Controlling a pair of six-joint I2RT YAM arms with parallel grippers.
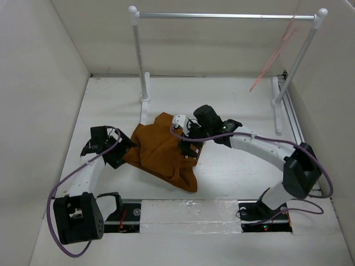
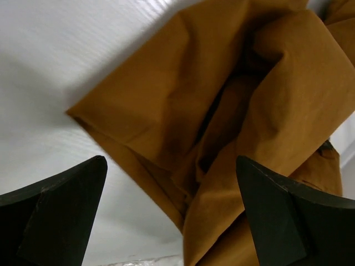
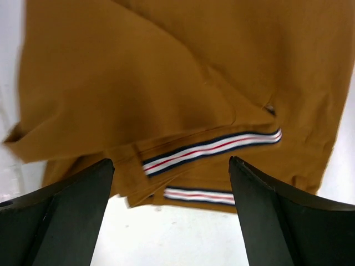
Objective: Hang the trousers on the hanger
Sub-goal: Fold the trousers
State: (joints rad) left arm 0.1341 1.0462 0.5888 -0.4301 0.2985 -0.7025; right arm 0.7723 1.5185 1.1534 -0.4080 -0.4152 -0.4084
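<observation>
The rust-brown trousers [image 1: 163,151] lie crumpled on the white table between the two arms. My left gripper [image 1: 123,148] is open at the heap's left edge; in the left wrist view it [image 2: 172,166] spans a fold of the cloth [image 2: 222,100] without closing. My right gripper [image 1: 187,148] is open over the heap's right side; in the right wrist view it [image 3: 172,166] hangs just above the striped waistband lining [image 3: 211,147] of the trousers [image 3: 166,72]. The pink hanger [image 1: 274,52] hangs from the right end of the rail, far from both grippers.
A silver rail [image 1: 224,16] on two white posts [image 1: 140,64] stands across the back of the table. White walls enclose the table [image 1: 233,111] on three sides. A taped strip [image 1: 188,210] runs along the near edge between the arm bases.
</observation>
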